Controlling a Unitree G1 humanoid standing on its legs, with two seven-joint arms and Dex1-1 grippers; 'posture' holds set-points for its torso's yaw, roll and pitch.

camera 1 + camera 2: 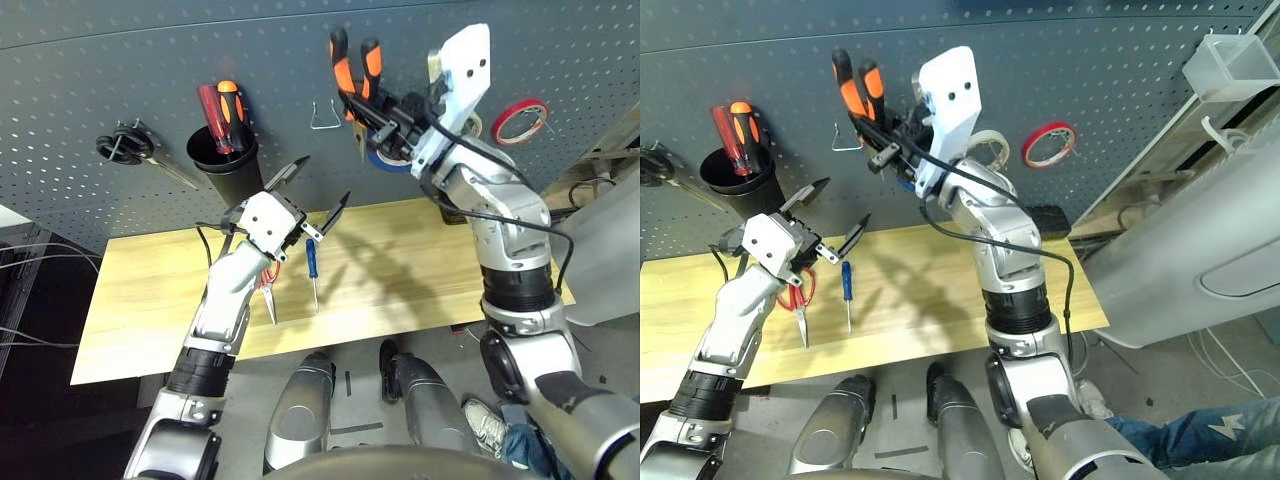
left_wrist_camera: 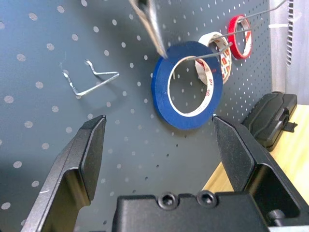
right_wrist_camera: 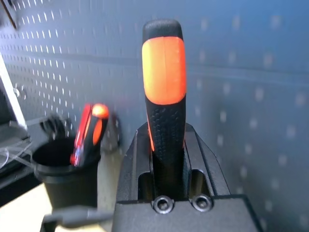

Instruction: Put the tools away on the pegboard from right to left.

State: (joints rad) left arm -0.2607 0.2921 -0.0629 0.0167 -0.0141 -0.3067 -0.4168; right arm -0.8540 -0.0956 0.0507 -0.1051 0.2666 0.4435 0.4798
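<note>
Orange-and-black-handled pliers (image 1: 356,62) are gripped between the pressed-together fingers of the right gripper (image 1: 385,118), handles up, raised in front of the pegboard (image 1: 150,70) at about one o'clock from the table's centre. Just below the pliers, the blue tape roll (image 2: 187,85) is seen hanging on a hook of the board, with a white tape roll (image 2: 214,55) and a red tape roll (image 1: 518,120) hung further along toward three o'clock. An empty wire hook (image 1: 326,115) sits on the board beside the pliers, toward nine o'clock.

The left gripper (image 1: 318,197) is held with its fingers spread wide and nothing between them, above the wooden table (image 1: 420,260) and pointed at the board. Beneath it, the small blue-handled screwdriver (image 1: 312,268) is left lying on the tabletop, and the red-handled scissors (image 1: 798,298) lie just beside it toward nine o'clock, partly hidden by the left arm.

At ten o'clock on the board, a black cup (image 1: 222,160) is seen holding red and orange-handled screwdrivers (image 1: 222,112), with black-handled scissors (image 1: 135,148) hung beyond it.
</note>
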